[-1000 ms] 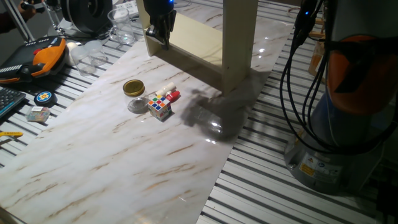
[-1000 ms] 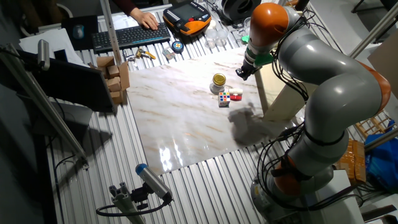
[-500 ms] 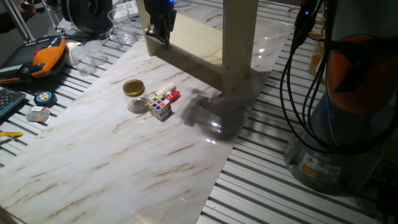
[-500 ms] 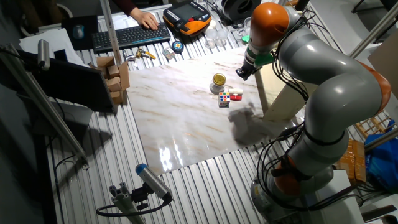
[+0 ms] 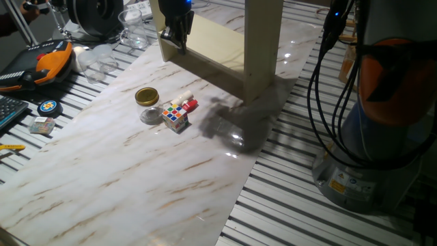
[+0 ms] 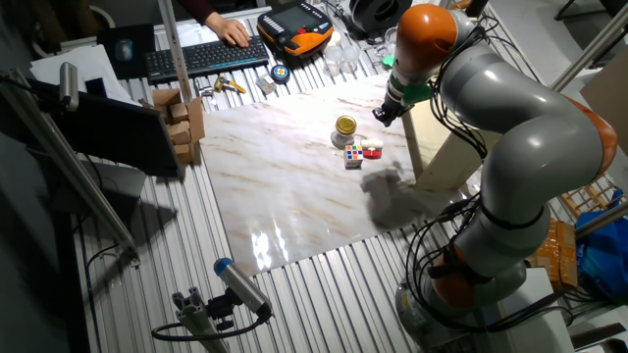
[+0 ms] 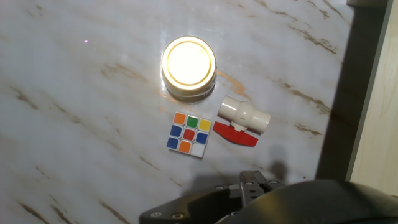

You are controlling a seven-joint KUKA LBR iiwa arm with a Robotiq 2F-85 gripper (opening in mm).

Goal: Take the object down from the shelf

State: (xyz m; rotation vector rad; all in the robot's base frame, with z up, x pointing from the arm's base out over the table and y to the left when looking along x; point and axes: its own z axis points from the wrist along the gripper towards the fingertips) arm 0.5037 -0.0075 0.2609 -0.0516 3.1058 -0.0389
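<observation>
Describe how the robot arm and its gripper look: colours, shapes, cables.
The arm is built of bulky rounded grey segments with orange joint bands, on a grey round base. Black cables loop down beside it. A green ring sits just above the gripper, which is small and dark; in the one fixed view its fingers look black below a blue glow.

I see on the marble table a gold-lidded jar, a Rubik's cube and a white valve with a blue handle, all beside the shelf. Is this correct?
Not quite: the valve handle is red, not blue, as the hand view shows. The rest holds: the gold-lidded jar and Rubik's cube sit with it on the marble table beside the shelf.
</observation>
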